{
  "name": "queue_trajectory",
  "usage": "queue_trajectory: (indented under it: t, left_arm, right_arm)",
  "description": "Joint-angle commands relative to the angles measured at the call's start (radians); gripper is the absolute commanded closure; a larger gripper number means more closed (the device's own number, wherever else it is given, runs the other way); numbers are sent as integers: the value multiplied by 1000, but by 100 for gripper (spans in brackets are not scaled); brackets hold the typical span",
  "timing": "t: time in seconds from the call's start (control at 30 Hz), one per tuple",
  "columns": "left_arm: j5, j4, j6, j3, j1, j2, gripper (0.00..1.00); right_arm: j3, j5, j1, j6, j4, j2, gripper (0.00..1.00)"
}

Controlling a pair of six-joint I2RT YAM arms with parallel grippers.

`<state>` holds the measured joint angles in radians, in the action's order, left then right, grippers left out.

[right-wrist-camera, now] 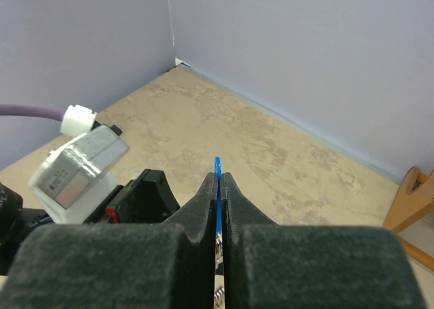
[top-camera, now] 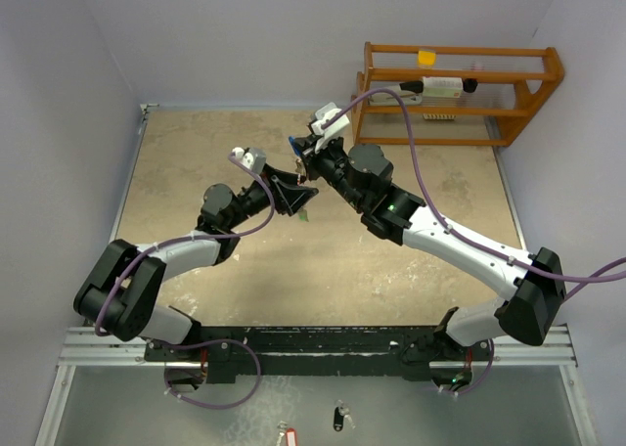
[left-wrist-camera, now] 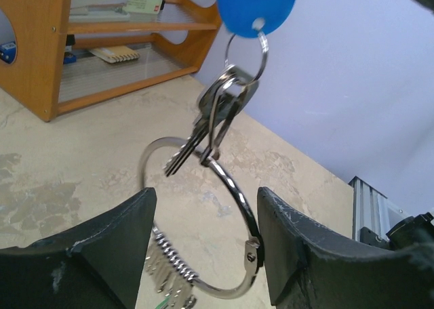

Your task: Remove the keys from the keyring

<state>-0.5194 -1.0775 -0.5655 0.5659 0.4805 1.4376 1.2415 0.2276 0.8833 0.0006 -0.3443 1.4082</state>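
Note:
In the left wrist view, a large silver keyring stands between the fingers of my left gripper, its hinge touching the right finger. A blue plastic head hangs above on a small ring with silver keys threaded on the large ring. A green bit shows at the ring's bottom. My right gripper is shut on the blue head, seen edge-on. In the top view both grippers meet above mid-table, left and right.
A wooden rack with small items stands at the back right, also in the left wrist view. A black-tagged key and a red-tagged key lie below the arm bases. Walls enclose the table.

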Motion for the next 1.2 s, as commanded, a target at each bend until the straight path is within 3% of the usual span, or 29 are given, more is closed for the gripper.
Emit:
queue_trajectory:
  t: [0.0,0.07,0.13,0.17,0.23,0.43,0.67,0.87,1.03,1.17]
  left_arm:
    - [15,-56,-22,36,10,27,43]
    - [17,-55,-21,35,12,34,53]
    - [13,-46,-11,36,12,34,82]
    - [16,-30,4,38,12,30,92]
    - [19,1,27,41,12,19,100]
    - [65,189,172,55,12,-73,100]
    - [398,927,501,348,14,-105,100]
    - [588,1380,580,692,33,52,100]
    - [889,1609,645,857,101,147,100]
    - [1035,1661,682,904,151,158,100]
  right_arm:
    - [33,31,-3,-4,-84,-26,100]
    - [30,38,-3,-12,-85,-30,100]
    - [26,46,-2,-16,-87,-35,100]
    - [23,50,-2,-17,-87,-37,100]
    - [19,56,-3,-19,-88,-39,100]
    - [-16,81,-3,-27,-99,-55,100]
    - [-104,210,-2,-84,-120,-90,100]
    - [-159,319,-3,-118,-103,-91,100]
    - [-208,347,-2,-109,-105,-112,100]
    - [-247,343,-2,-106,-119,-124,95]
